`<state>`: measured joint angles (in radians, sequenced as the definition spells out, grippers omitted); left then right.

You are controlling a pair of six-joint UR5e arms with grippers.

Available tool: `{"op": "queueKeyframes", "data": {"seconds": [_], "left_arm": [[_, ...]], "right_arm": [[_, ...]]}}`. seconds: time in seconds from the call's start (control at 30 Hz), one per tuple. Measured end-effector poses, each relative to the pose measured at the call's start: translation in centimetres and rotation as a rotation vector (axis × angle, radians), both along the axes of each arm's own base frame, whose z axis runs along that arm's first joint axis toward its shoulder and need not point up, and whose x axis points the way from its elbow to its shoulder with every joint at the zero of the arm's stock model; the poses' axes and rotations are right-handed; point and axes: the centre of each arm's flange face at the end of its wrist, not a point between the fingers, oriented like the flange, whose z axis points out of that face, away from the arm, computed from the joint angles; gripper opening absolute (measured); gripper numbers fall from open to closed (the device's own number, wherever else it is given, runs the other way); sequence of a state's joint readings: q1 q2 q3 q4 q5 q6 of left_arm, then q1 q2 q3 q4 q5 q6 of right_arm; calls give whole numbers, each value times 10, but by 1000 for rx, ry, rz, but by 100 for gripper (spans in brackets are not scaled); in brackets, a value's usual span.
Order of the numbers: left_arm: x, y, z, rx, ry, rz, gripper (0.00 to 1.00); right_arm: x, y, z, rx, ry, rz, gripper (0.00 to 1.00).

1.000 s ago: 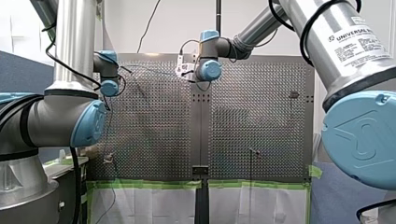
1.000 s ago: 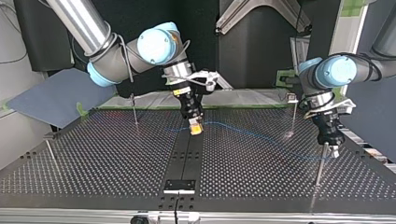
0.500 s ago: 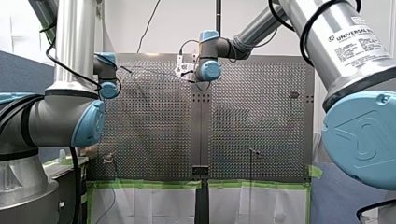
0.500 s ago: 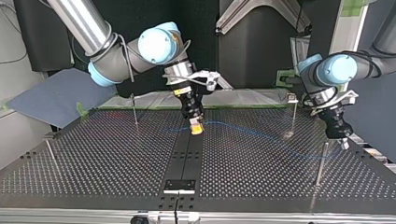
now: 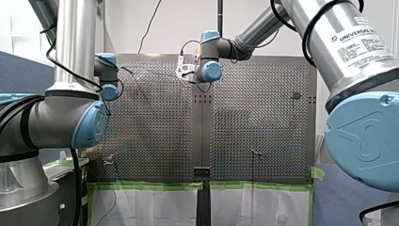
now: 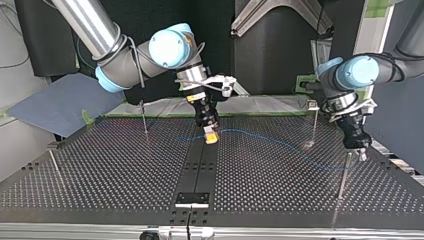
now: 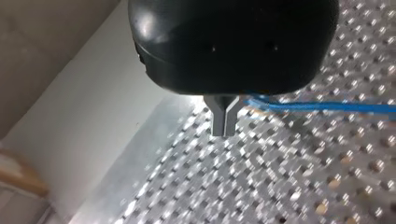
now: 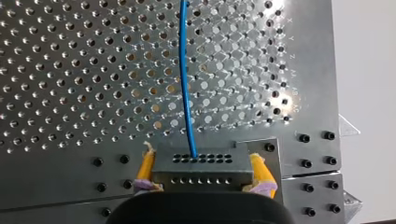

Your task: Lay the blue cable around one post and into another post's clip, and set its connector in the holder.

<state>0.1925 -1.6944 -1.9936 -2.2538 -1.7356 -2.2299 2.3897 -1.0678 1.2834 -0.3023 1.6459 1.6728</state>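
Handling: blue cable (image 8: pixel 185 84) judged light and limp, likely to kink; its connector (image 8: pixel 201 164) looks rigid, the safer hold
Look: thin bright-blue strand entering a grey block with rows of small holes
Right gripper (image 8: pixel 201 169): yellow pads clamp the connector's sides, cable running straight ahead
Left gripper (image 7: pixel 224 122): metal fingers pinched together on the cable, which trails off sideways

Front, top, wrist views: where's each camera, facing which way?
Front view: behind and above the shoulders, facing over the silver perforated metal table; left arm and right arm at its sides.
Top view: across the table, high up, facing the arms; right gripper at its left, left gripper at its right.
Left wrist view: along the left gripper's shut fingers, onto the table.
Right wrist view: along the right gripper, shut on the grey connector block.
Shared: thin blue cable in top and wrist views.
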Motion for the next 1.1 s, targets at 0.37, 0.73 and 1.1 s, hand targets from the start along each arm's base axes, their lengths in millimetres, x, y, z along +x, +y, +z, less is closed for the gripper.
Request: {"op": "queueKeyframes", "data": {"seconds": [0.37, 0.73, 1.1], "left_arm": [[-2, -18, -4, 85, 64, -24, 0], [-2, -23, -3, 173, 82, -8, 25], [-5, -16, -4, 223, 124, 93, 59]], "right_arm": [[0, 0, -1, 3, 2, 0, 0], [-7, -11, -1, 1, -2, -19, 0], [-8, -15, -4, 3, 2, -23, 0]]}}
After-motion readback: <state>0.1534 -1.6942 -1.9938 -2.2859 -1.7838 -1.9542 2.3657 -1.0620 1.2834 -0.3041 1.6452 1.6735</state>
